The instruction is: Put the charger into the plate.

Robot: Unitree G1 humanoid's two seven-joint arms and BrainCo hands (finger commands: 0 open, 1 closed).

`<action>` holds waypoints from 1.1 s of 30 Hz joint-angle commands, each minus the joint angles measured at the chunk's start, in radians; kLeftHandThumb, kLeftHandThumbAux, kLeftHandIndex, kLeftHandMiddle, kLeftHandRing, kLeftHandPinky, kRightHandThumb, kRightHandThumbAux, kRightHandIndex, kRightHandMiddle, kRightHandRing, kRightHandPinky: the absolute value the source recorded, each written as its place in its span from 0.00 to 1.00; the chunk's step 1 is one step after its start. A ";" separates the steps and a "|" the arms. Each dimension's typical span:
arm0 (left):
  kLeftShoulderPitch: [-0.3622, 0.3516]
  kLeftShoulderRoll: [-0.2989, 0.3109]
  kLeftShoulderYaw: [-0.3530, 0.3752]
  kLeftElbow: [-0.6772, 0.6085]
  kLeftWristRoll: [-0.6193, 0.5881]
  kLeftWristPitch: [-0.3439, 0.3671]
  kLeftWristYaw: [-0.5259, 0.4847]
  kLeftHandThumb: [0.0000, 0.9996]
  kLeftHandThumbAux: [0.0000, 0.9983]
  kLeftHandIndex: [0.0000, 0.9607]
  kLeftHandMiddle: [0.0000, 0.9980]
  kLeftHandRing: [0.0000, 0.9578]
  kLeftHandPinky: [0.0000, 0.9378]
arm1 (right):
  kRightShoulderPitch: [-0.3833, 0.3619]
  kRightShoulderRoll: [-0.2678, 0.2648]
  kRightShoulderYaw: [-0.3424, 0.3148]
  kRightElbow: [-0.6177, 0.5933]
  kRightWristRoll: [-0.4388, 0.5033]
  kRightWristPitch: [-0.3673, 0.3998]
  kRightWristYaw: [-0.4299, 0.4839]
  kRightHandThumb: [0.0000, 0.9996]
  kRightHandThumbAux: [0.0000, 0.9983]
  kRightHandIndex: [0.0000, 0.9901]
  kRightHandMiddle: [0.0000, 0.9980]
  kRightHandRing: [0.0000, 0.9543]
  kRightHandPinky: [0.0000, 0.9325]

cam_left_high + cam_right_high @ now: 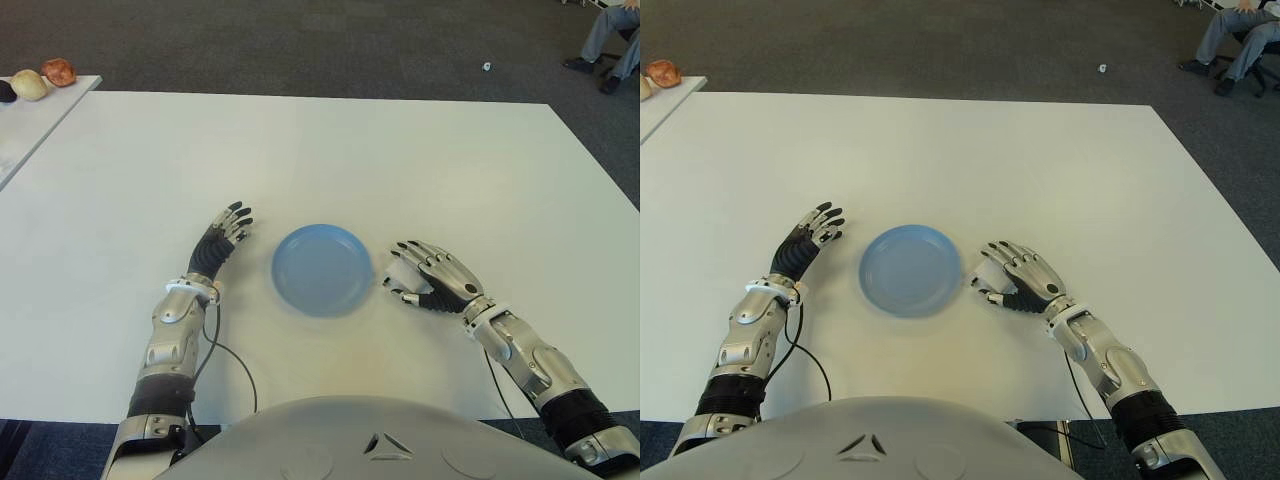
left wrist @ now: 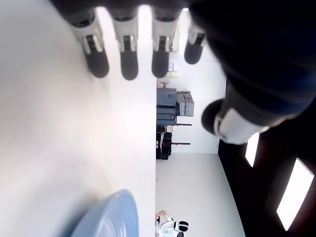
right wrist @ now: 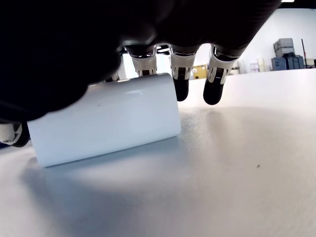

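A round blue plate point(image 1: 322, 268) lies on the white table point(image 1: 400, 150) between my two hands. The charger point(image 3: 108, 118), a white rounded block, lies on the table just right of the plate, under my right hand point(image 1: 425, 275). That hand is cupped over it with loosely curved fingers point(image 3: 213, 94). Some of them reach the block's top edge and the thumb sits at its near end, but they are not closed around it. From the head only a sliver of the charger point(image 1: 989, 281) shows. My left hand point(image 1: 222, 238) is turned on its side with open, gently curved fingers, left of the plate.
A cable point(image 1: 235, 365) runs from my left wrist toward my body. A side table point(image 1: 30, 125) at the far left carries round food items point(image 1: 45, 78). A seated person's legs point(image 1: 612, 45) show at the far right on the carpet.
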 commanded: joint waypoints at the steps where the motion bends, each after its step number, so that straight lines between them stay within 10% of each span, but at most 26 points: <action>1: 0.008 0.006 0.001 -0.006 0.013 0.017 0.009 0.00 0.60 0.09 0.13 0.14 0.15 | -0.008 0.010 0.026 0.041 -0.019 -0.001 -0.026 0.27 0.21 0.00 0.00 0.00 0.00; 29: 0.009 0.021 0.006 -0.013 -0.001 0.028 -0.011 0.00 0.60 0.09 0.14 0.14 0.14 | -0.028 0.026 0.077 0.118 -0.019 -0.006 -0.118 0.31 0.22 0.00 0.00 0.00 0.00; 33: 0.011 0.023 0.005 -0.015 0.000 0.025 -0.011 0.00 0.60 0.09 0.14 0.14 0.14 | -0.040 0.022 0.090 0.137 -0.048 -0.019 -0.188 0.35 0.25 0.07 0.07 0.09 0.19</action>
